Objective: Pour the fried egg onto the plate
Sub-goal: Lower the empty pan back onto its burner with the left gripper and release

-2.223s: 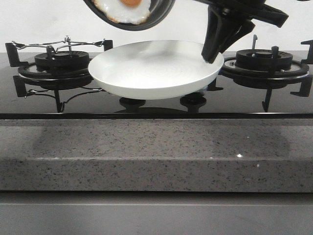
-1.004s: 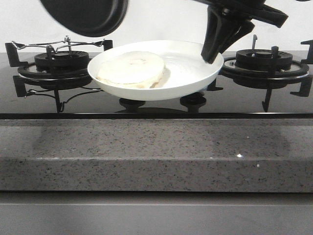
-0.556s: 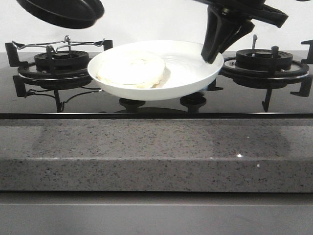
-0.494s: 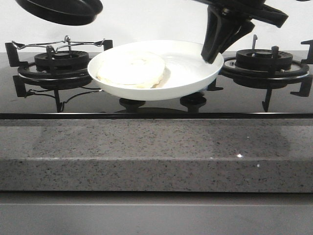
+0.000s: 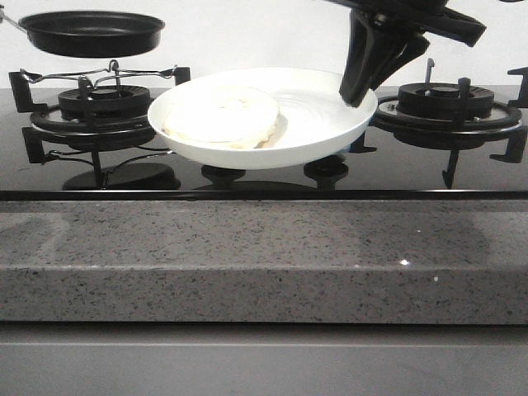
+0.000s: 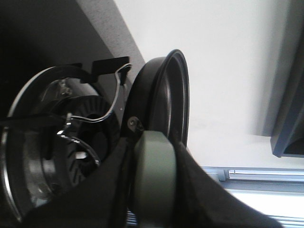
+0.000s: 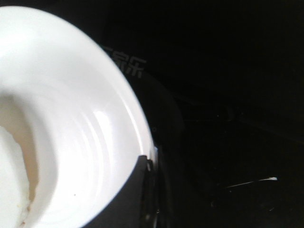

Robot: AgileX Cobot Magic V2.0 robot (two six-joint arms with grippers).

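At centre frame the plate (image 5: pixel 330 124) hangs above the black hob (image 5: pixel 264 169), the right gripper's (image 5: pixel 356 92) jaws clamped on its right rim. The fried egg (image 5: pixel 221 116) lies pale-side-up in the plate's left half. Upper left, the black pan (image 5: pixel 92 33) hangs level; its handle sits between the left gripper's (image 6: pixel 149 190) jaws.

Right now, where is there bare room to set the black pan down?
Free: the long grey speckled stone ledge in front. Crowded: the middle, where the right hand holds the wide white plate with the pale fried egg.
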